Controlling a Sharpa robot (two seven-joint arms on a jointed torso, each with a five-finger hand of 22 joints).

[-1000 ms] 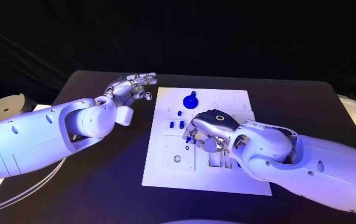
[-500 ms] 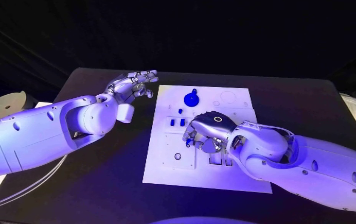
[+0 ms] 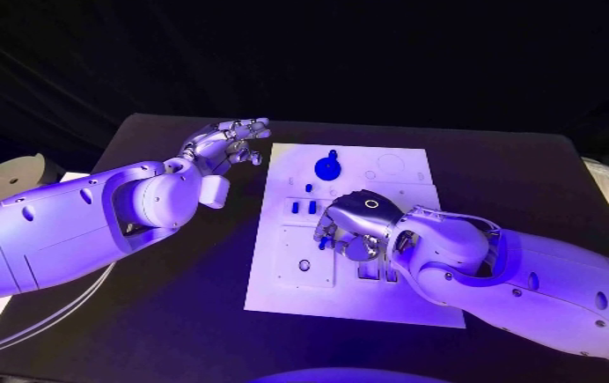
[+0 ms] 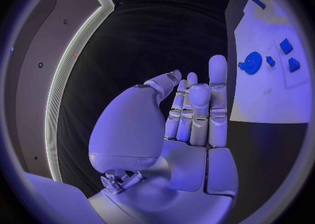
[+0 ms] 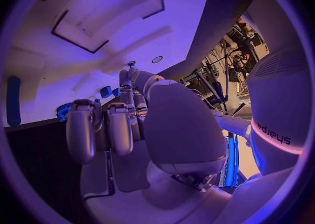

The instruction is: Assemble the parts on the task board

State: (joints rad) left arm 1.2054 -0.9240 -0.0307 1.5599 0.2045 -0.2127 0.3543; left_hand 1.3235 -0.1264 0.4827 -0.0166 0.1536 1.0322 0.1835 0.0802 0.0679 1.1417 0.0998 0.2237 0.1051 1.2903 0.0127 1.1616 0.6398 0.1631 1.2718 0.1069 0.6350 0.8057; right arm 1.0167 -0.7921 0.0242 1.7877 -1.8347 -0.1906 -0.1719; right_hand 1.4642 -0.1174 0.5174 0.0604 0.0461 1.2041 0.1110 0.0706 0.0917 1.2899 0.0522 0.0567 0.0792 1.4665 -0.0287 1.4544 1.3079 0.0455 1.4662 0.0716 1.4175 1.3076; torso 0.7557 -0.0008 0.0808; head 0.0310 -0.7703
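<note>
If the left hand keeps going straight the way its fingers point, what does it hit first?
Probably nothing: the left hand is open, fingers aimed along the board's far edge toward the table's right side. Bare black table lies ahead. The blue gear sits off to the side, though depth is unclear.

Two bulky arms in smooth, glossy white shells, built of rounded segments with dark seams at the joints. The left silver many-fingered hand [image 3: 226,147] has metallic, segmented fingers with pale rounded tips. The right silver many-fingered hand [image 3: 352,224] carries a small glowing ring on its domed back (thin wires run along the wrist behind it). Small dark screw holes dot the forearm shells.
</note>
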